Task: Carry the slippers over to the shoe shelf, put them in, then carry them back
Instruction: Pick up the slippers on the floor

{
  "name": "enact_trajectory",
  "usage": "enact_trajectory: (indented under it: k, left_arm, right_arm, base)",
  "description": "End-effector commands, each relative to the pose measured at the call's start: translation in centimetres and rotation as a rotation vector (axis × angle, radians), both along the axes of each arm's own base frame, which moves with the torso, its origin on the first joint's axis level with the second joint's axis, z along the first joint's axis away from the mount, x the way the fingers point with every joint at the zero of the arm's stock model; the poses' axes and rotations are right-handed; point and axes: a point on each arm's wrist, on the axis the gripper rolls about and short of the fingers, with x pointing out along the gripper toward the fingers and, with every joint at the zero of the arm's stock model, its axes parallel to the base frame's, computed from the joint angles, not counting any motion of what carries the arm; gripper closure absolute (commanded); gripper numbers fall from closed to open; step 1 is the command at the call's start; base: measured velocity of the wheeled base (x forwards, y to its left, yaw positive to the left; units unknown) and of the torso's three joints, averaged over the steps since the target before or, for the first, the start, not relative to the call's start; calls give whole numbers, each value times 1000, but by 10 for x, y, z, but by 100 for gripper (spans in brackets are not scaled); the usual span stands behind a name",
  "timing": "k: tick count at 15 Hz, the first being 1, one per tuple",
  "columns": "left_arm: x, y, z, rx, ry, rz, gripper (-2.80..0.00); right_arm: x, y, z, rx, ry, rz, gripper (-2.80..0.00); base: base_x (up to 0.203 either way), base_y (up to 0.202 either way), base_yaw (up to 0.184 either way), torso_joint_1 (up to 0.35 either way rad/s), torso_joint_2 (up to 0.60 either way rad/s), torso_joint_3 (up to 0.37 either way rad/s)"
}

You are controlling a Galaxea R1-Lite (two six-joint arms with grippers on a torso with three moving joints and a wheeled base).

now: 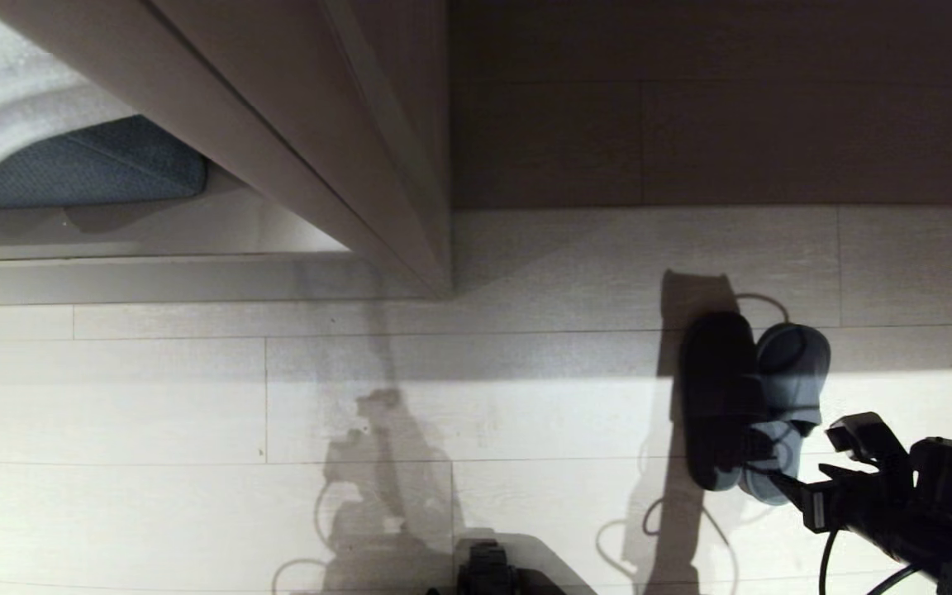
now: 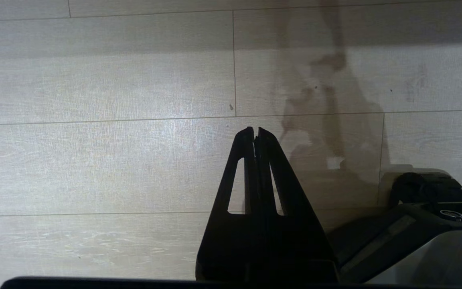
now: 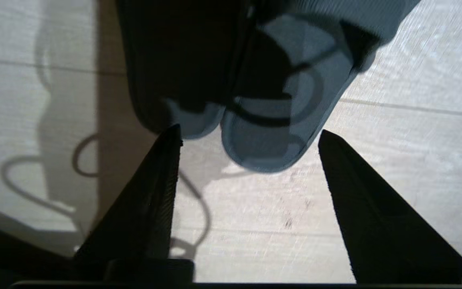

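- The slippers (image 1: 753, 405), a pair of flat blue-grey slides, lie side by side and touching on the pale wood-plank floor (image 1: 154, 397), partly in shadow.
- The right gripper (image 1: 811, 463), black, sits just beside the slippers' near ends; its jaws are spread apart and hold nothing, with the slipper ends just beyond the tips in the right wrist view.
- The left gripper (image 2: 255, 132) hangs above bare floor, jaws pressed together, empty.
- The taupe wood-laminate shoe shelf (image 1: 344, 140) stands well apart, to the upper left.
- A blue-grey cushion (image 1: 104, 169) lies beyond it.
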Motion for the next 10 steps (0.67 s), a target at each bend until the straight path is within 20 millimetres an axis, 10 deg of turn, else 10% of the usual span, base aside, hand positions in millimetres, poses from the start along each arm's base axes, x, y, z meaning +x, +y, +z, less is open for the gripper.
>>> enact_trajectory:
  k: [1, 10]
  left_arm:
    - [0, 0, 0, 1, 1, 2, 0]
    - [0, 0, 0, 1, 1, 2, 0]
  right_arm:
    - [13, -3, 0, -12, -40, 3, -280]
    - [58, 3, -8, 80, -129, -4, -280]
  base:
    - [0, 0, 0, 0, 0, 0]
    - [0, 0, 0, 0, 0, 0]
